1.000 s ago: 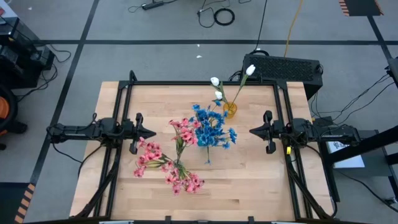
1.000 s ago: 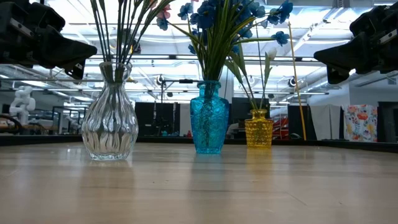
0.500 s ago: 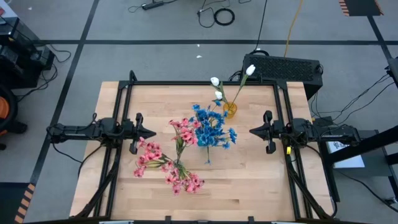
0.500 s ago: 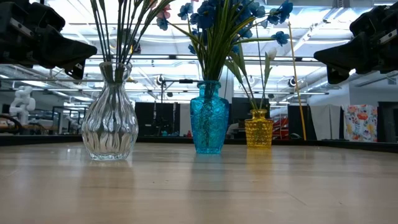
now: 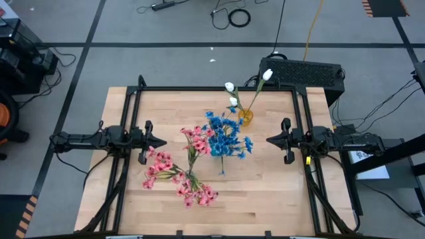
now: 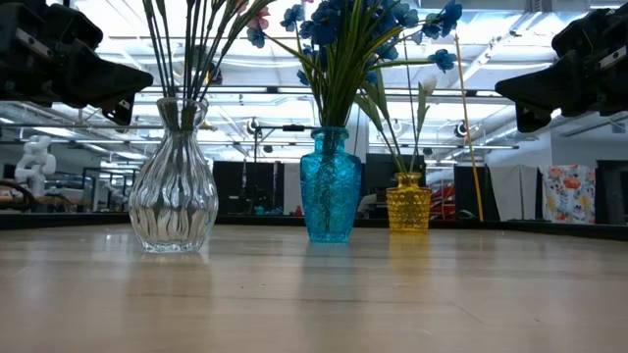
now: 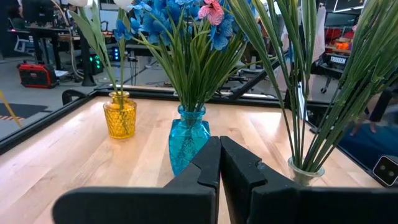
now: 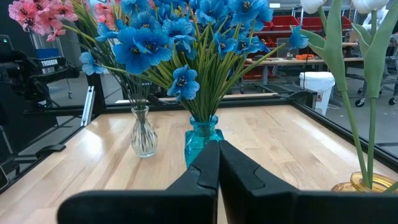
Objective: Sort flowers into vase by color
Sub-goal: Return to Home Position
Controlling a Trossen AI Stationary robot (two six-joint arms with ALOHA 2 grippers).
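Three vases stand on their bases on the table. The clear glass vase (image 6: 174,191) holds the pink flowers (image 5: 178,171). The blue vase (image 6: 330,186) holds the blue flowers (image 5: 226,138). The yellow vase (image 6: 408,202) holds the white buds (image 5: 232,94). All stems stick down into the vase mouths. My left gripper (image 5: 153,141) hovers shut at the table's left side, above the wood. My right gripper (image 5: 270,140) hovers shut at the right side. In each wrist view the fingers (image 7: 219,163) (image 8: 218,162) are pressed together with nothing between them.
A black frame rail (image 5: 212,89) runs around the table. A black box (image 5: 303,73) sits behind the far right corner. Bare wood lies along the table's near edge (image 5: 252,206) and between each gripper and the vases.
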